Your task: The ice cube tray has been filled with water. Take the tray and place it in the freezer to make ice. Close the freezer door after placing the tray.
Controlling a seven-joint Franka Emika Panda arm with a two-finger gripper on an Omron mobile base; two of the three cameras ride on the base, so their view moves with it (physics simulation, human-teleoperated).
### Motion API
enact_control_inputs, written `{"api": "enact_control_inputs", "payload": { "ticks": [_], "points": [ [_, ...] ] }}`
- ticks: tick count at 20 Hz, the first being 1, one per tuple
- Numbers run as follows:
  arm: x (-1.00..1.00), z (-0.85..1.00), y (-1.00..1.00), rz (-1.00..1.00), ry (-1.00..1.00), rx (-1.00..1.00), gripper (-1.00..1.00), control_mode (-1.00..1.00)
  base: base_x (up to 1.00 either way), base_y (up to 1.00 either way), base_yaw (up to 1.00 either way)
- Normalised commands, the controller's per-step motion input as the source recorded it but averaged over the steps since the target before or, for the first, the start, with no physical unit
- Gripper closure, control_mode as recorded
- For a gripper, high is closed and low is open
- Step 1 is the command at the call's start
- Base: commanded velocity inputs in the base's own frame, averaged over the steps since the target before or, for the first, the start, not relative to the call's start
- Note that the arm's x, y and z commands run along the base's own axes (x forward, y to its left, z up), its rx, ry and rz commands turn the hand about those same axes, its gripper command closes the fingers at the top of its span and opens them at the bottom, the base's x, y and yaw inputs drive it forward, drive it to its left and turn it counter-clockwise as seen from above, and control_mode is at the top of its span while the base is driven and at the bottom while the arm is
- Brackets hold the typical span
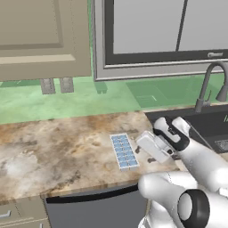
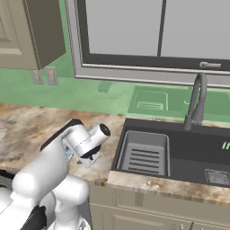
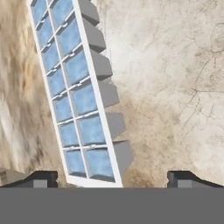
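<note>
Above the marbled counter [image 1: 58, 147], beside the sink [image 2: 179, 152], your gripper [image 3: 111, 177] hangs with its jaws spread wide and holding nothing, one dark fingertip at each lower corner of the hand view and the near end of the ice cube tray [image 3: 76, 94] between them. The tray [image 1: 124, 151] lies flat on the counter just left of the hand, its two rows of blue cells full of water. Expect it to be light and rigid but smooth-sided, and unforgiving of tilt: any lean will likely spill the cells. Take it across its narrow width, pads on the two long white rims near the middle, and carry it level.
</note>
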Motion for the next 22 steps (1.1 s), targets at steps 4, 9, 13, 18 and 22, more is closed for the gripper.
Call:
{"api": "enact_control_inputs", "payload": {
  "ticks": [4, 9, 13, 18, 22],
  "points": [
    [0.29, -0.42, 0.06, 0.04, 0.00, 0.00, -1.00, -1.00, 0.00, 0.00, 0.00],
    [0.23, -0.26, 0.11, 0.01, 0.00, 0.00, -1.00, -1.00, 0.00, 0.00, 0.00],
    [0.16, -0.11, 0.14, 0.00, 0.00, 0.00, -1.00, -1.00, 0.00, 0.00, 0.00],
    [0.11, -0.08, 0.17, 0.00, 0.00, 0.00, -1.00, -1.00, 0.00, 0.00, 0.00],
    [0.12, -0.18, 0.20, 0.00, 0.00, 0.00, -1.00, -1.00, 0.00, 0.00, 0.00]
  ]
}}
